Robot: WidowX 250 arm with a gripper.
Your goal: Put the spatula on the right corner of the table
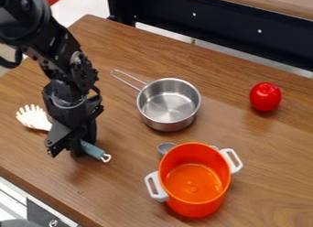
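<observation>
The black gripper (68, 149) is low at the left of the table, over the middle of the spatula. The spatula (93, 150) lies slantwise, its cream slotted head (34, 117) to the left of the gripper and its blue handle, ending in a hanging loop, out at the lower right. The gripper hides the part between, so whether it holds the spatula is unclear. The wooden table (232, 125) has its far corner at the upper left and runs on past the right side of the view.
A steel saucepan (168, 105) stands right of the gripper, its handle pointing to the upper left. Nearer the front is an orange pot (192, 178) with white handles, a small grey cup (165, 148) behind it. A red tomato (265, 97) sits at the right.
</observation>
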